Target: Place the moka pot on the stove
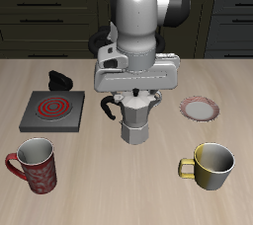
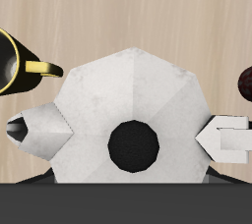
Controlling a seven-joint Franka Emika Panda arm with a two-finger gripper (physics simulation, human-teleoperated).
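The silver faceted moka pot (image 1: 133, 120) stands upright on the table near its middle, with its black handle (image 1: 108, 106) pointing toward the stove. The stove (image 1: 51, 112), a dark grey square plate with a red spiral ring, lies flat beside it, a short gap away. My gripper (image 1: 133, 96) hangs straight above the pot's lid. In the wrist view the pot's lid (image 2: 133, 90) and black knob (image 2: 133, 144) fill the middle. My gripper (image 2: 133, 136) is open, with one fingertip (image 2: 39, 130) at each side of the lid.
A red patterned mug (image 1: 36, 164) stands near the front edge in front of the stove. A yellow mug (image 1: 210, 166) stands near the front edge on the other side. A small red-rimmed white plate (image 1: 201, 109) lies beside the pot. A black object (image 1: 59, 78) sits behind the stove.
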